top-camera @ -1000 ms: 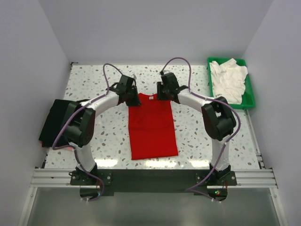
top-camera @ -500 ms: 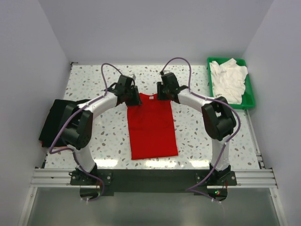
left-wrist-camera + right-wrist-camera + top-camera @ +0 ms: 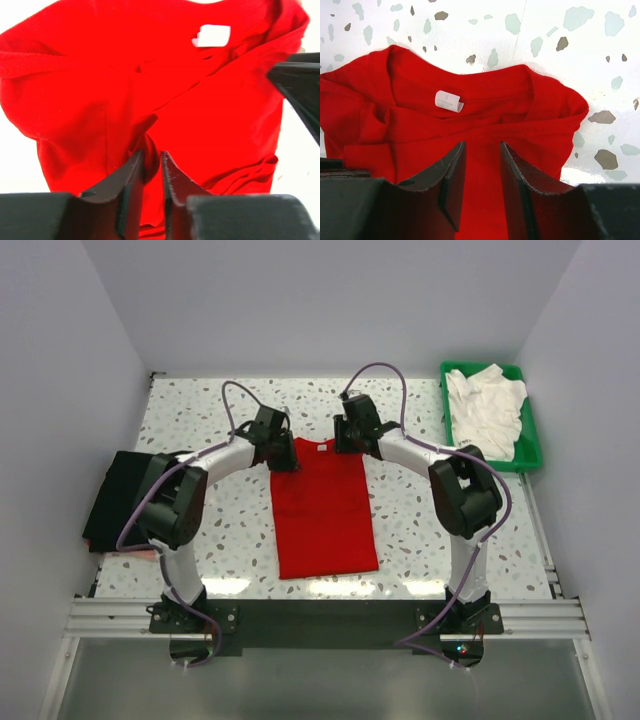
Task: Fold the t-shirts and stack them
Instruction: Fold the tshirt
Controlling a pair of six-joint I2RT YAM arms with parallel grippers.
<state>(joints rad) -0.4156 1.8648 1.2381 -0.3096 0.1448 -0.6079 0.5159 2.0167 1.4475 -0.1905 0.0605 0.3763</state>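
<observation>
The bright red t-shirt (image 3: 325,510) lies folded into a long strip in the middle of the table, neck at the far end, with its white label (image 3: 449,101) showing. My left gripper (image 3: 283,458) is at the shirt's far left corner. Its jaws are closing on a fold of the red cloth (image 3: 150,145). My right gripper (image 3: 346,445) is over the far right corner by the collar, with its jaws apart above the cloth (image 3: 482,165). A black t-shirt (image 3: 115,495) lies at the table's left edge. White t-shirts (image 3: 485,405) are piled in the tray.
The green plastic tray (image 3: 535,445) stands at the far right corner. The speckled tabletop (image 3: 420,530) shows either side of the red shirt. White walls close in the back and both sides.
My left wrist has shifted slightly at the shirt's far left corner and its cable has swung. The right arm and the shirt have barely moved.
</observation>
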